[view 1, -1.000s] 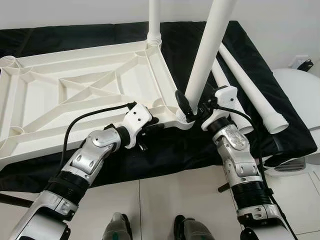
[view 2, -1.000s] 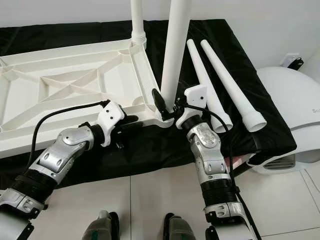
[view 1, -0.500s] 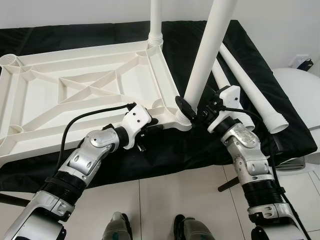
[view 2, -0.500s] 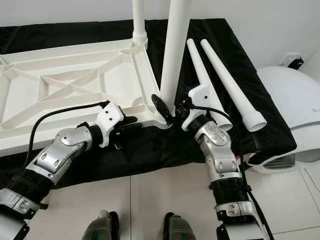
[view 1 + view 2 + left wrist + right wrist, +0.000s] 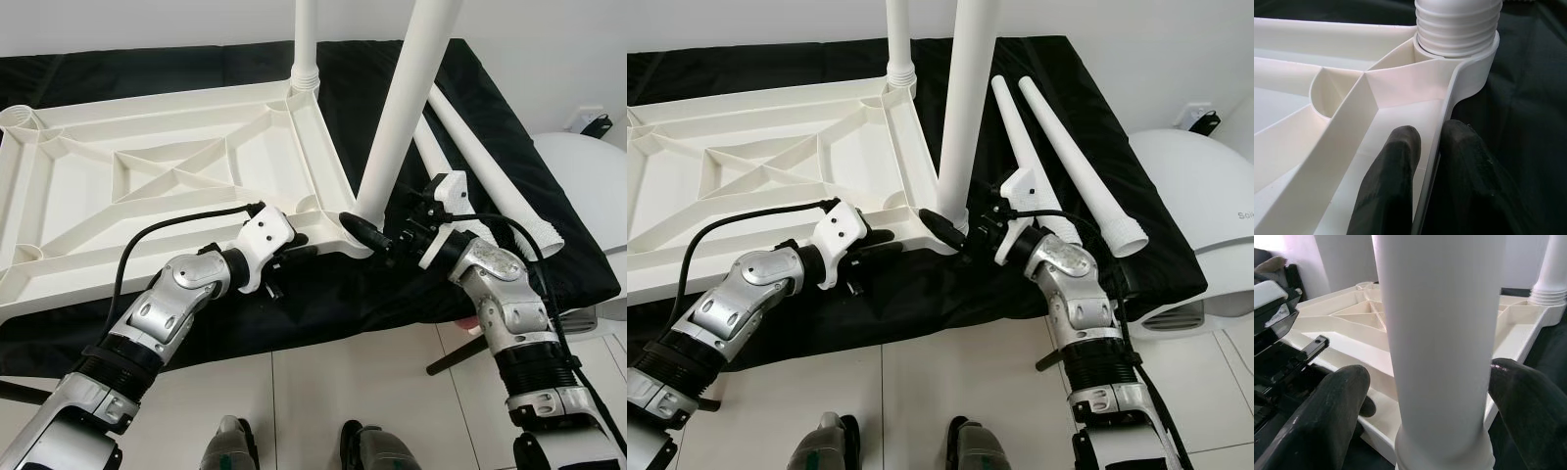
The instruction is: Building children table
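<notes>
A white tabletop [image 5: 147, 176] lies upside down on a black cloth [image 5: 118, 69]. Two white legs stand in its right-hand corners: a far leg [image 5: 305, 39] and a near leg [image 5: 397, 108]. My left gripper [image 5: 294, 257] is shut on the tabletop's front rim [image 5: 1449, 98] just beside the near corner socket, one finger inside the rim and one outside. My right gripper [image 5: 367, 233] is at the base of the near leg [image 5: 1440, 333], with a black finger [image 5: 1327, 421] on either side of it, shut on it. Two loose legs [image 5: 490, 162] lie on the cloth to the right.
A white rounded appliance [image 5: 588, 186] stands at the right, past the cloth's edge. Pale floor tiles [image 5: 323, 401] run along the near side, where my feet [image 5: 230, 446] are. A white wall rises behind the cloth.
My right forearm has swung out to the right and its wrist has turned around the near leg's base. The left gripper has kept its hold on the rim.
</notes>
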Available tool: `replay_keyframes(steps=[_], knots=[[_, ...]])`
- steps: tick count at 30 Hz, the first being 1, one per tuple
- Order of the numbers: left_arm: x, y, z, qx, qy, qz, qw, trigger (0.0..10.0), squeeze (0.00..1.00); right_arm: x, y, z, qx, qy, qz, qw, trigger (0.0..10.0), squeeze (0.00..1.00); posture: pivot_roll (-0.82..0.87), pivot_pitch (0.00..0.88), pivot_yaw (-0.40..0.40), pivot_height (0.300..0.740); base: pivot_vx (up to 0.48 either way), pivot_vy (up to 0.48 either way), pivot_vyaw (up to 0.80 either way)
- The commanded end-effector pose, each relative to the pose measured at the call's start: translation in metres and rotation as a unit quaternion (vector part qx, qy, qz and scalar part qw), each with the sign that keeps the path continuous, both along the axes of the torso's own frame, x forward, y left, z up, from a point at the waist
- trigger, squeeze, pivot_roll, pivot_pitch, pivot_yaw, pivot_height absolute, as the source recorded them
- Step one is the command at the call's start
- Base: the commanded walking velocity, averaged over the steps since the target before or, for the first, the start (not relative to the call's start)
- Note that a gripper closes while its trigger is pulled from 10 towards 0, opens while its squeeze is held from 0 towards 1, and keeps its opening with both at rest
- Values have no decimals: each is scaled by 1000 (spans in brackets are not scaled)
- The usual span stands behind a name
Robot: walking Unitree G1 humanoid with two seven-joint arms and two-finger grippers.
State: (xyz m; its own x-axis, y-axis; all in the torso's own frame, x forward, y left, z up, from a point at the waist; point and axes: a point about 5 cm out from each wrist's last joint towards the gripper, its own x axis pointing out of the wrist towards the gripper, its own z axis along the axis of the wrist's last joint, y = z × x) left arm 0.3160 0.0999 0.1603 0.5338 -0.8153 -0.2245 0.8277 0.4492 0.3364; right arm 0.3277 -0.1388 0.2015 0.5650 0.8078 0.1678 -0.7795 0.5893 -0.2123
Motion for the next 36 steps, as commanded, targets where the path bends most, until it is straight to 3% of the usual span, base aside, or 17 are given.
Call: replay_keyframes(steps=[1, 10, 14, 30, 31, 32, 34, 35, 36], knots=[[-22, 3, -38, 80, 119, -130, 981, 10000, 0, 1, -2, -2, -8, 3, 4, 1000, 10000, 0, 20, 184, -3, 740, 0, 0, 0], [-23, 2, -34, 79, 116, -133, 981, 10000, 0, 13, -8, 4, -32, -9, 8, 999, 10000, 0, 28, 182, 4, 740, 0, 0, 0], [-25, 2, -30, 80, 113, -139, 981, 10000, 0, 23, -8, 11, -38, 2, 38, 999, 10000, 0, 43, 179, 12, 740, 0, 0, 0], [-25, 2, -27, 82, 111, -143, 980, 10000, 0, 24, 4, 4, -33, 26, 105, 994, 10000, 0, 48, 180, 17, 740, 0, 0, 0], [-25, 2, -27, 83, 111, -143, 980, 10000, 0, 24, 4, 3, -34, 27, 111, 993, 9176, 0, 48, 180, 17, 740, 0, 0, 0], [-26, 2, -26, 83, 111, -144, 980, 10000, 0, 23, 5, 3, -35, 30, 119, 992, 6980, 0, 48, 181, 16, 740, 0, 0, 0], [-26, 2, -26, 83, 111, -144, 980, 10000, 0, 23, 5, 3, -35, 30, 119, 992, 6980, 0, 48, 181, 16, 740, 0, 0, 0], [-26, 2, -26, 83, 111, -145, 980, 10000, 0, 22, 5, 2, -37, 31, 127, 991, 4431, 0, 48, 181, 17, 740, 0, 0, 0], [-26, 2, -26, 82, 112, -145, 980, 10000, 0, 21, 5, 3, -37, 32, 132, 990, 1059, 0, 48, 183, 17, 740, 0, 0, 0]])
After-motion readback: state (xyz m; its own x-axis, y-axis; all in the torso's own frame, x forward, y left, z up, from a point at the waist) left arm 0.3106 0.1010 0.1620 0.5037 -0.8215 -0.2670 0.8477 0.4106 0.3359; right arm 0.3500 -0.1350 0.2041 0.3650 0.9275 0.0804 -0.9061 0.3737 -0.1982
